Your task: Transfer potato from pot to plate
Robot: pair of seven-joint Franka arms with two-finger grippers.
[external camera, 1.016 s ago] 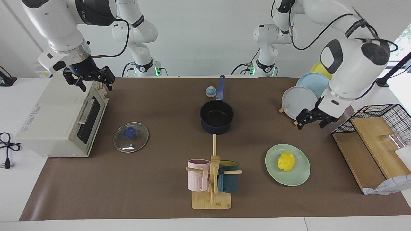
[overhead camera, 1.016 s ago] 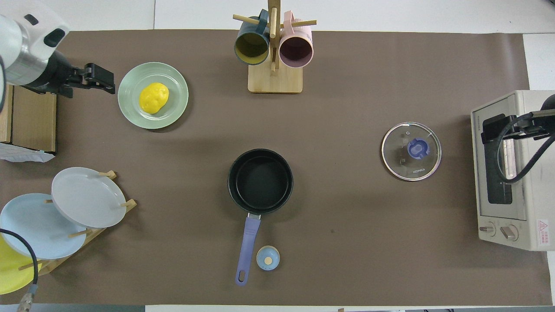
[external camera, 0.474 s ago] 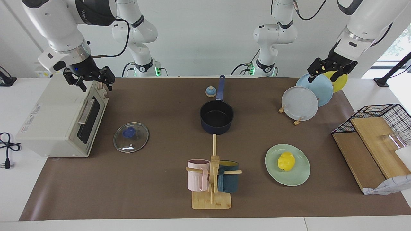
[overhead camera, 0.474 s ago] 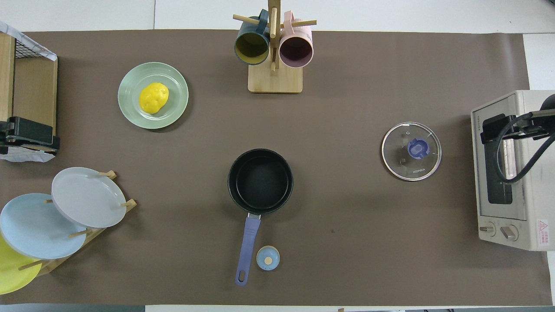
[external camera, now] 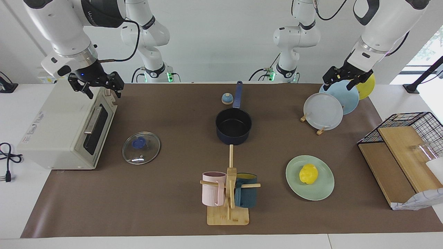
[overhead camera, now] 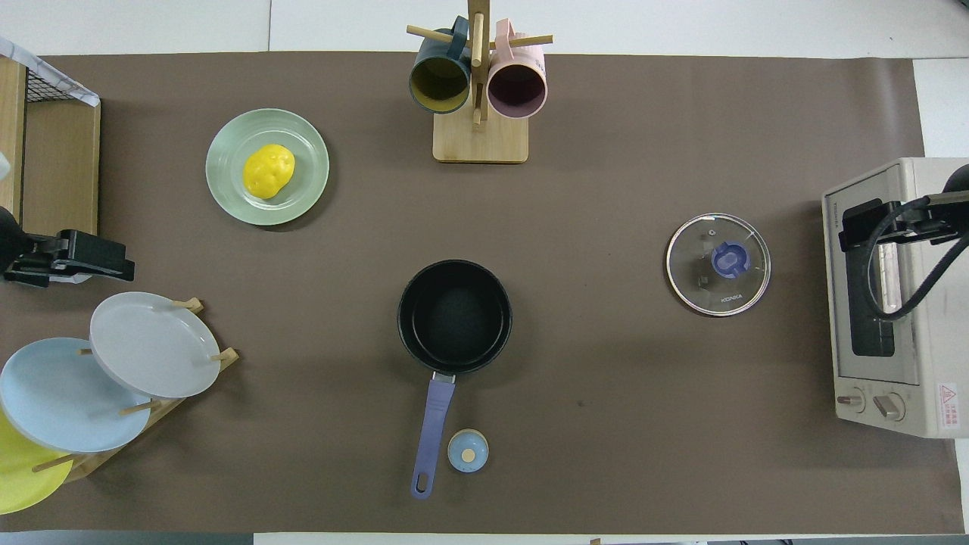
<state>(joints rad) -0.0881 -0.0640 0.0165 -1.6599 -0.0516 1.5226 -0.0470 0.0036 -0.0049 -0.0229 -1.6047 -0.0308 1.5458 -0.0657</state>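
Note:
The yellow potato (external camera: 308, 173) lies on the mint-green plate (external camera: 322, 191), toward the left arm's end of the table; both also show in the overhead view, the potato (overhead camera: 268, 171) on the plate (overhead camera: 304, 191). The navy pot (external camera: 233, 125) stands empty mid-table, its blue handle (overhead camera: 431, 424) pointing toward the robots. My left gripper (external camera: 340, 82) is open and empty, raised over the plate rack. My right gripper (external camera: 100, 90) is open and empty, waiting over the toaster oven's top.
A rack holds a grey-white plate (external camera: 323, 110), a light blue plate (external camera: 341, 95) and a yellow plate (external camera: 366, 86). A glass lid (external camera: 141, 147), a toaster oven (external camera: 65, 128), a mug tree (external camera: 229, 193), a small blue timer (external camera: 227, 99) and a wire basket with boards (external camera: 398, 148) stand around.
My left gripper has risen and drawn back from beside the mint-green plate to above the plate rack. The potato, plate, pot and right arm have not moved.

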